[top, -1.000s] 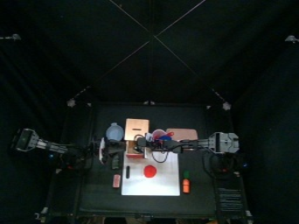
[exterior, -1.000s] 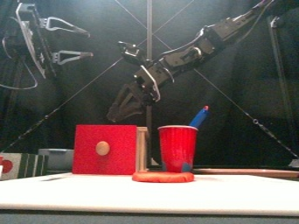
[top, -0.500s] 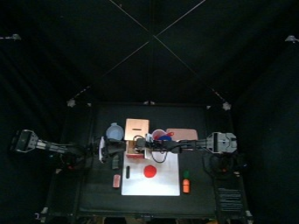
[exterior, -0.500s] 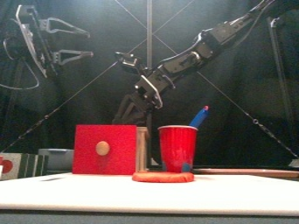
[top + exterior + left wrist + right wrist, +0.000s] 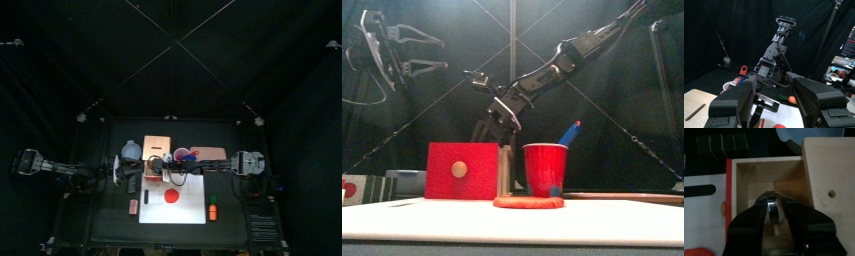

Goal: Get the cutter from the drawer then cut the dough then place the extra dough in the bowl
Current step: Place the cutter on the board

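Right wrist view: grips the round metal cutter (image 5: 771,210) with the right gripper (image 5: 774,203), jaws closed onto it, over the open drawer (image 5: 764,173) of the pale wooden box (image 5: 825,178) with the red front. Holds the left gripper (image 5: 433,52) wide open and empty at 9 o'clock, off the black table (image 5: 114,228). Flat red dough disc (image 5: 173,198) on white cutting board (image 5: 190,212) at 6 o'clock from the box, black curtains (image 5: 171,60) around.

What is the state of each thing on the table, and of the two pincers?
Pale wooden box's red-fronted drawer: pulled open.
Round metal cutter: gripped at the drawer, height unclear.
Flat red dough disc: whole, uncut.
Red cup: upright, blue toy knife inside.
Left pincer: open, empty, raised.
Right pincer: shut on the cutter.
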